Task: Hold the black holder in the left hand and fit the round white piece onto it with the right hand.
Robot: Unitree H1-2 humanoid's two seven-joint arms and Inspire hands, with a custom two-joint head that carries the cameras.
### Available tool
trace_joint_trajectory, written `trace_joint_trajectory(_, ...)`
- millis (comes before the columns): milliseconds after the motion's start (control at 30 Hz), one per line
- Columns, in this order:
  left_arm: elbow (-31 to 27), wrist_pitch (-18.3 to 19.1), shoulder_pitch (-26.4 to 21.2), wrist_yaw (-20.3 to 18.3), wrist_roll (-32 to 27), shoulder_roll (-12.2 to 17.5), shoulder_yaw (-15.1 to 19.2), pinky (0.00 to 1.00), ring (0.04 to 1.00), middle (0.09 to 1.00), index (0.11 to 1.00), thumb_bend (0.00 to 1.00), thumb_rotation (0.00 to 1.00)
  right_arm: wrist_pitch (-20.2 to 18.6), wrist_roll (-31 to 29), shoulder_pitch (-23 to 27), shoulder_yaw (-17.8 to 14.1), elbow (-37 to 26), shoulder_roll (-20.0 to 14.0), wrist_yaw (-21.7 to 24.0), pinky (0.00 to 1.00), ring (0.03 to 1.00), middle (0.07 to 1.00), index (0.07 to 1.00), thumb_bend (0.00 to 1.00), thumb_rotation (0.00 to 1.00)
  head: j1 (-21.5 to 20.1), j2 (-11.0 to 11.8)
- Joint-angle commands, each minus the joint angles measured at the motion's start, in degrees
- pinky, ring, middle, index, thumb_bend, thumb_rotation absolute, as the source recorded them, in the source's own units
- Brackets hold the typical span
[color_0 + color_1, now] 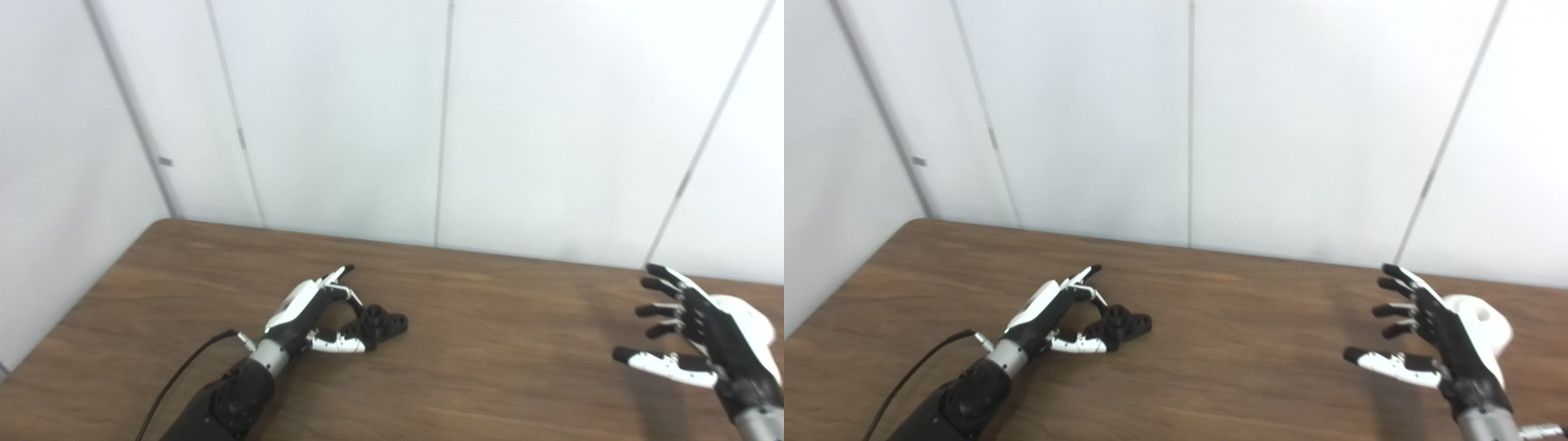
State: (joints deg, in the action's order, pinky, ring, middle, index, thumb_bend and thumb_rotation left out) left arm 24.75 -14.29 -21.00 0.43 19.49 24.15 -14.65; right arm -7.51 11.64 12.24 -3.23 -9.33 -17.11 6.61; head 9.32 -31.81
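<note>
1. The left hand lay on the worktop toward its left side, with thumb and fingers closing around the black holder. They touched its near end, but I could not tell if the grip was already firm.
2. The holder rested flat on the worktop, not lifted. Its long axis ran about parallel to the far edge, the free end pointing to the right edge, and a short round boss stood up on top.
3. The right hand was released, fingers spread, holding nothing, near the right edge.
4. The round white piece lay just behind that hand, partly hidden.
5. I judge the step to be grasping the holder. Next, the left hand must secure and raise it, and the right hand must turn to take the white piece.
</note>
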Motion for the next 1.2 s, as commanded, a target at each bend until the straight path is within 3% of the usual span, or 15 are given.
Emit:
trace_joint_trajectory(0, -0.4, -0.6, 1.7, -4.8, 0.1, -2.0, -2.7, 1.00, 1.000, 1.000, 0.484, 0.52, 0.06, 1.3, -0.4, 2.0, -0.7, -1.7, -0.5, -1.0, 0.52, 0.675, 0.831, 0.873, 0.68, 0.18, -0.1, -0.1)
trace_joint_trajectory(433, -3.7, -3.6, 2.0, -9.7, 2.1, -4.6, -8.9, 1.00, 1.000, 1.000, 0.483, 0.52, 0.06, 4.2, -0.2, 2.9, -0.9, 0.4, -0.3, -1.8, 0.50, 0.651, 0.819, 0.864, 0.70, 0.23, -4.2, -1.5)
trace_joint_trajectory(767, -3.7, -4.9, 1.4, -14.0, 1.5, -6.3, -12.2, 1.00, 1.000, 1.000, 0.482, 0.52, 0.06, 4.0, 0.6, 3.5, -0.2, 0.2, -0.9, -1.6, 0.52, 0.651, 0.817, 0.874, 0.69, 0.27, -8.2, -2.8)
trace_joint_trajectory(1000, -2.1, -6.7, 0.4, -13.6, 4.1, -6.3, -13.9, 1.00, 1.000, 0.998, 0.483, 0.52, 0.06, 3.6, 0.6, 3.8, 0.0, -0.9, -0.9, -1.1, 0.52, 0.645, 0.815, 0.876, 0.70, 0.29, -11.3, -3.5)
trace_joint_trajectory(1167, -0.8, -7.0, 0.4, -12.5, 6.3, -5.8, -13.8, 1.00, 1.000, 0.994, 0.483, 0.52, 0.06, 1.7, 1.4, 4.2, 0.0, -2.8, -1.0, -1.1, 0.52, 0.639, 0.802, 0.862, 0.71, 0.28, -16.0, -3.2)
